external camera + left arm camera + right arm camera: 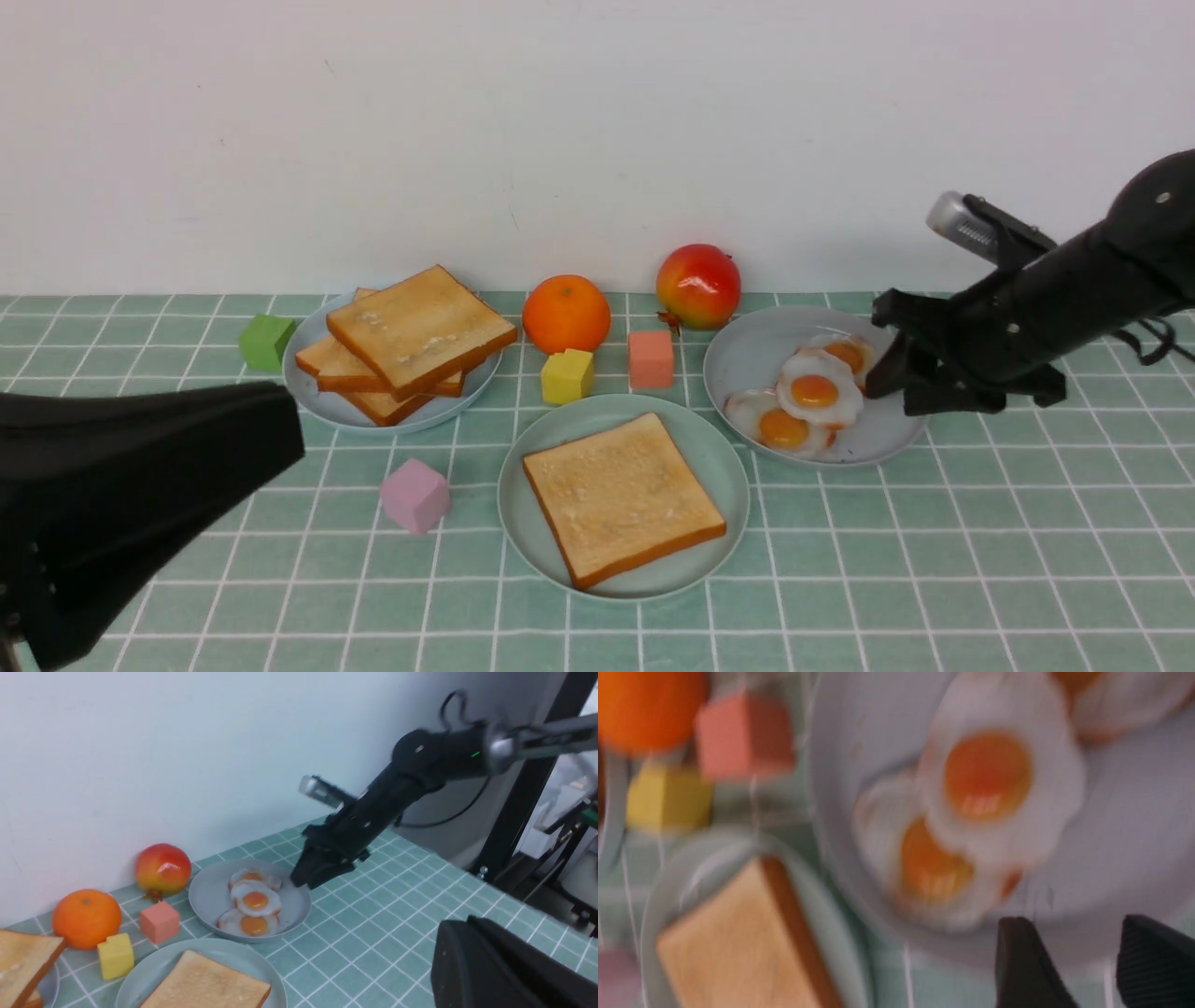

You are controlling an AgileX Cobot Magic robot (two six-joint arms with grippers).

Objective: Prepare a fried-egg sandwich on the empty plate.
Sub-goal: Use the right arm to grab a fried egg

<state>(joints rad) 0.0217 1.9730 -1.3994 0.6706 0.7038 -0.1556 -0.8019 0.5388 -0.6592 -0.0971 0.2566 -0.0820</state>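
Note:
The pale mint-green plate (526, 455) sits front centre with one toast slice (623, 497) lying flat on it; no stacked sandwich shows. The clean-edged fried egg (815, 387) lies on top of two brown-rimmed eggs in the right grey-blue plate (747, 355). It also shows in the left wrist view (255, 899) and, blurred, in the right wrist view (990, 779). My right gripper (892, 381) is open and empty, low over that plate's right rim just right of the eggs, its fingers (1020, 956) apart. My left gripper (291, 431) hangs shut and empty at the front left.
A stack of toast slices (415, 341) fills the left grey-blue plate (308, 392). An orange (566, 313) and a red fruit (698, 285) stand by the wall. Green (266, 341), yellow (567, 375), salmon (651, 358) and pink (415, 495) cubes lie around the plates.

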